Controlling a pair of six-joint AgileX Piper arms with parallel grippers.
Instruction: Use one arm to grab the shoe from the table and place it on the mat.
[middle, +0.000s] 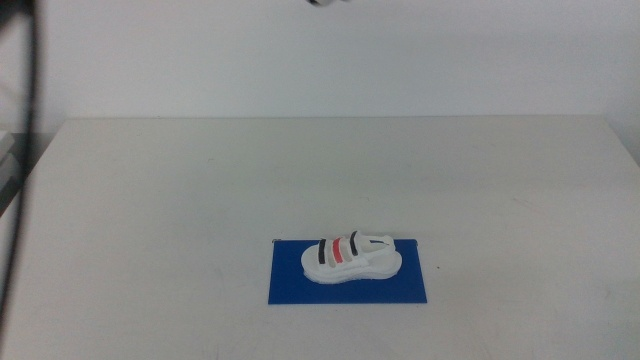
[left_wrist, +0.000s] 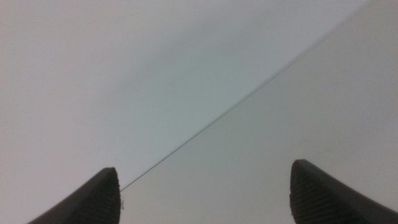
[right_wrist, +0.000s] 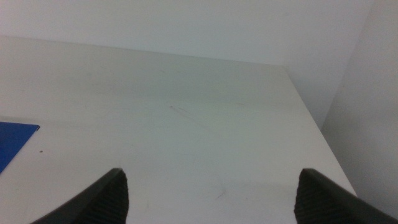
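The white shoe (middle: 351, 257) with black, grey and red straps lies on its sole on the dark-blue mat (middle: 290, 285), at the front middle of the white table (middle: 200, 190). A corner of the mat shows in the right wrist view (right_wrist: 12, 140). A gripper tip shows at the top edge of the middle view. My left gripper (left_wrist: 205, 193) is open and empty, its jaws wide apart over a bare surface and wall. My right gripper (right_wrist: 211, 196) is open and empty over bare table to the right of the mat.
A dark cable or post (middle: 25, 150) runs down the left edge of the middle view. The table's right edge and far corner (right_wrist: 292, 81) show in the right wrist view, with the wall behind.
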